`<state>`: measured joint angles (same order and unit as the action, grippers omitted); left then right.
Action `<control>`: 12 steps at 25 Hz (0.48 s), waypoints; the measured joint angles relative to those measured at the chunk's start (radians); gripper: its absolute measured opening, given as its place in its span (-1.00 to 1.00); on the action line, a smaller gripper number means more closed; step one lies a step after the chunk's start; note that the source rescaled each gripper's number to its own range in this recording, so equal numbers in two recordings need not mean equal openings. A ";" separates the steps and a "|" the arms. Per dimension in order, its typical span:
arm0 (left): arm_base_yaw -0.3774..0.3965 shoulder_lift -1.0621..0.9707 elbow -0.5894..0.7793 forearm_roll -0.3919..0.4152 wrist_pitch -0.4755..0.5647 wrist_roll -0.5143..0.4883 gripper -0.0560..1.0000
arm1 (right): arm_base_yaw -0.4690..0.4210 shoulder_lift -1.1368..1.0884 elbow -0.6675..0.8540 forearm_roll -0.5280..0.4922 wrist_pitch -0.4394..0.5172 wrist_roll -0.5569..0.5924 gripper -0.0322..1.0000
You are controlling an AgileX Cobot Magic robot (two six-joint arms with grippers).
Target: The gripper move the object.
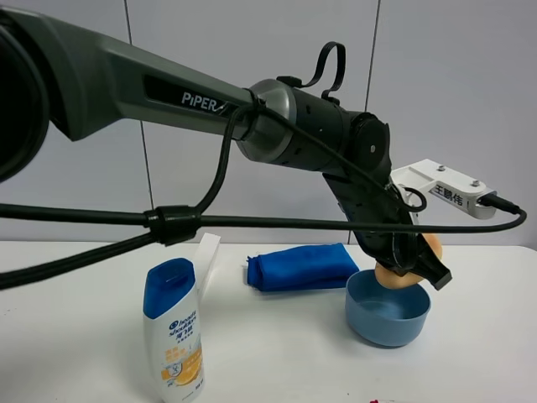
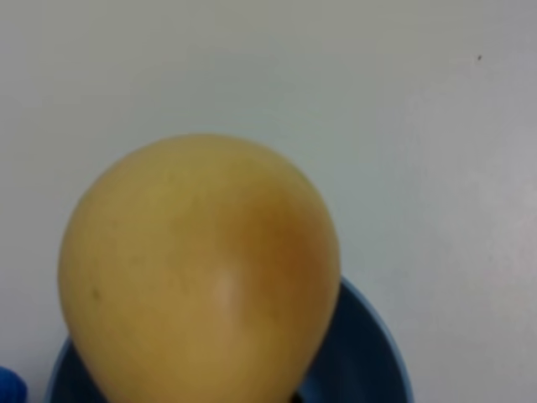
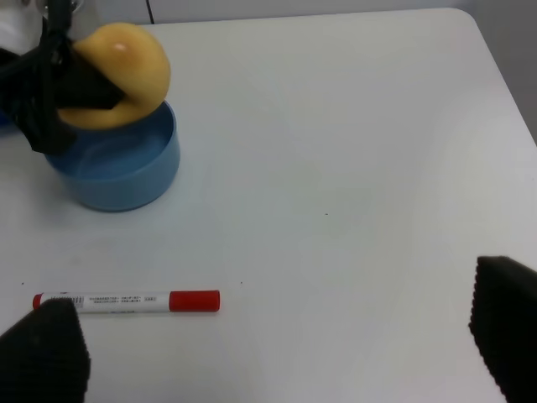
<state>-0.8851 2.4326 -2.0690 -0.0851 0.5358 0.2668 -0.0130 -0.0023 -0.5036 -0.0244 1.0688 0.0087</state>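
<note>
— Black two-fingered left gripper [image 1: 418, 262] is clamped on the peach-orange egg-round ball [image 1: 388, 277], held over the light blue bowl [image 1: 388, 319], lower right.
— Rim contact is to be avoided; a firm clamp is needed.

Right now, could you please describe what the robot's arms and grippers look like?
The left arm is dark grey with white PIPER lettering, black joints and black cables. The left gripper has black tapering jaws by a white bracket. The right gripper shows only two black ribbed pads.

Peach-orange egg-round object [image 2: 201, 269], reddish blotch, gripped by black left hand [image 1: 419, 264] over the bowl [image 1: 388, 326]
</note>
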 joint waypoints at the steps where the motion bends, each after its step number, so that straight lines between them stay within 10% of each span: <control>1: 0.000 0.000 0.000 0.000 0.000 0.000 -0.42 | 0.000 0.000 0.000 0.000 0.000 0.000 1.00; 6: 0.000 0.000 0.000 0.000 -0.024 -0.004 0.68 | 0.000 0.000 0.000 0.000 0.000 0.000 1.00; 12: 0.000 0.000 0.000 0.000 -0.028 -0.005 0.83 | 0.000 0.000 0.000 0.000 0.000 0.000 1.00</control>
<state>-0.8851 2.4326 -2.0690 -0.0851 0.5076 0.2618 -0.0130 -0.0023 -0.5036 -0.0244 1.0688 0.0087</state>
